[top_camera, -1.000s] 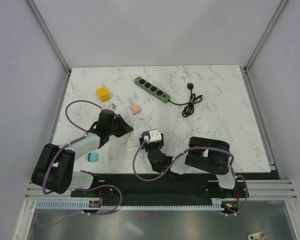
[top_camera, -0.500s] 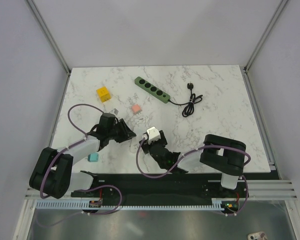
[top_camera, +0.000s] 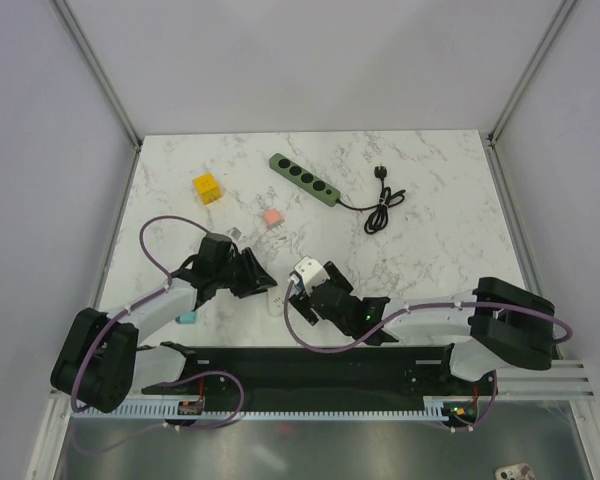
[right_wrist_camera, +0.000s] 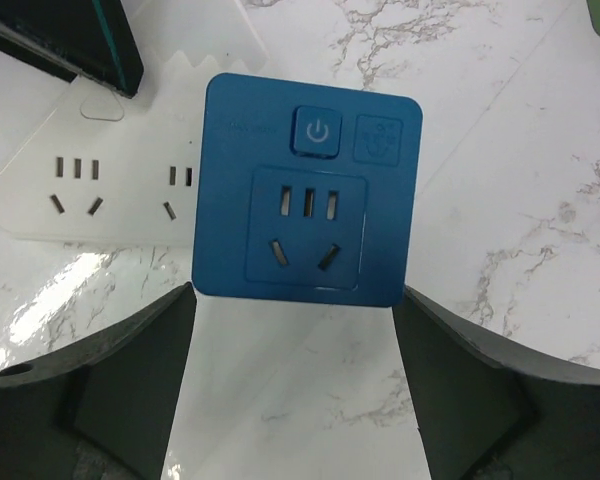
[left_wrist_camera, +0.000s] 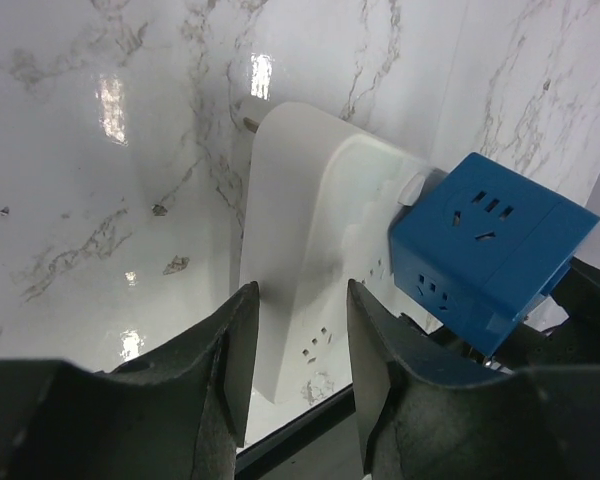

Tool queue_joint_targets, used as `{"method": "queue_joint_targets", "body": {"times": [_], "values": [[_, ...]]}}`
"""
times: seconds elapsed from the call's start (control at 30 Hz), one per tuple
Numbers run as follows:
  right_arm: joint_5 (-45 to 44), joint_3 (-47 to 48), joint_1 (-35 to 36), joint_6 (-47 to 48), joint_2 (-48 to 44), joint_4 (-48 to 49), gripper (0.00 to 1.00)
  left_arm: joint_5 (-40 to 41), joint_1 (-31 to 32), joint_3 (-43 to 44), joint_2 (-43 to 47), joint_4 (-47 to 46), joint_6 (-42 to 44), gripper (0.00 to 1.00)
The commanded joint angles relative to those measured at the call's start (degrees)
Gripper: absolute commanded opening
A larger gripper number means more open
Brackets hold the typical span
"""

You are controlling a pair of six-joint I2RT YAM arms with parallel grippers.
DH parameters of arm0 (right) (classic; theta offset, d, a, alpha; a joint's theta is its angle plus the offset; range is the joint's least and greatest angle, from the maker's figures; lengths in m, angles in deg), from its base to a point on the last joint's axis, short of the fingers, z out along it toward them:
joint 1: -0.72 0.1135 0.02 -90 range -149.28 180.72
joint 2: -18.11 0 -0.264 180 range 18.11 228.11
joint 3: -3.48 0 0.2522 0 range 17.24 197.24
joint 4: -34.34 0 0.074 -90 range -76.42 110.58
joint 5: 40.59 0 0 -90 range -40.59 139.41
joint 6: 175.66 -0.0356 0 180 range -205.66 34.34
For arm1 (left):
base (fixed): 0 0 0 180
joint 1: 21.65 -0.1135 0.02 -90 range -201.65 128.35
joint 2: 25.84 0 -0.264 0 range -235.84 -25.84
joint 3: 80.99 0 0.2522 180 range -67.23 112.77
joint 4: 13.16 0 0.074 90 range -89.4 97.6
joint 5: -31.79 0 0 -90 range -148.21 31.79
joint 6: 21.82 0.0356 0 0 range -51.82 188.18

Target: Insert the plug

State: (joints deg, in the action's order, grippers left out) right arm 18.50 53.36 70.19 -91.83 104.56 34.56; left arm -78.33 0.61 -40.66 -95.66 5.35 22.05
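A blue socket cube [right_wrist_camera: 307, 200] sits on one end of a flat white adaptor [right_wrist_camera: 90, 190] lying on the marble; its plug pins are hidden where the two meet. My right gripper [right_wrist_camera: 292, 295] is open wide, its fingers [right_wrist_camera: 130, 380] standing off both sides of the cube's near edge without touching. My left gripper [left_wrist_camera: 300, 290] is open a little, its fingers flanking the narrow end of the white adaptor [left_wrist_camera: 300, 230], with the cube [left_wrist_camera: 490, 240] to the right. From above, both grippers [top_camera: 258, 278] [top_camera: 310, 290] meet at the cube [top_camera: 307, 270].
A green power strip [top_camera: 303, 180] with a coiled black cable [top_camera: 383, 205] lies at the back. A yellow cube [top_camera: 207, 187], a pink block [top_camera: 272, 216] and a teal block [top_camera: 187, 318] stand to the left. The table's near edge [top_camera: 280, 345] is close.
The left gripper has gone from shut to slightly open at the white adaptor. The right gripper has opened wider off the blue cube, and its arm has stretched out to the right.
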Motion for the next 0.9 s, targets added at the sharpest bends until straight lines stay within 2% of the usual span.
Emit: {"method": "queue_joint_targets", "body": {"times": [0.0, 0.1, 0.23, 0.3, 0.33, 0.37, 0.47, 0.63, 0.77, 0.83, 0.87], "values": [[4.28, 0.36, -0.39, -0.06, -5.5, -6.5, 0.87, -2.73, 0.76, -0.64, 2.41, -0.01, -2.21, 0.47], [4.99, 1.14, -0.57, -0.85, -10.42, -9.57, 0.87, -3.08, 1.29, -0.9, 2.94, -0.62, -2.56, 0.48], [3.76, 4.3, -1.09, -2.35, -15.52, -15.63, 0.85, -3.0, 3.22, -1.69, 2.5, -2.81, -4.05, 0.41], [4.11, 6.41, -2.14, -2.44, -15.79, -17.75, 0.75, -2.29, 4.98, -2.31, 1.97, -3.87, -5.28, 0.36], [4.46, 7.2, -2.58, -2.26, -15.36, -18.37, 0.66, -1.94, 5.77, -2.31, 1.88, -4.57, -5.55, 0.35], [4.64, 8.69, -3.81, -1.74, -15.0, -19.5, 0.47, -1.68, 6.38, -2.14, 1.53, -4.58, -5.9, 0.34], [6.74, 11.16, -6.27, -1.03, -13.25, -20.56, 0.32, -1.24, 8.76, -1.0, -0.22, -4.58, -6.51, 0.31], [9.91, 11.17, -9.44, -1.12, -8.95, -19.0, 0.22, 0.43, 9.29, -1.69, 1.34, -4.49, -7.31, 0.32], [14.11, 8.19, -14.26, -1.03, -1.75, -13.99, 0.06, 2.89, 9.29, -2.4, 2.5, -3.09, -6.87, 0.33], [16.5, 9.05, -15.06, -1.3, 2.46, -13.1, 0.0, 3.24, 9.29, -2.66, 2.06, -3.0, -6.96, 0.33], [16.42, 9.41, -15.24, -1.47, 2.84, -13.79, 0.0, 3.16, 9.47, -2.66, 1.88, -3.08, -6.87, 0.32]]}}
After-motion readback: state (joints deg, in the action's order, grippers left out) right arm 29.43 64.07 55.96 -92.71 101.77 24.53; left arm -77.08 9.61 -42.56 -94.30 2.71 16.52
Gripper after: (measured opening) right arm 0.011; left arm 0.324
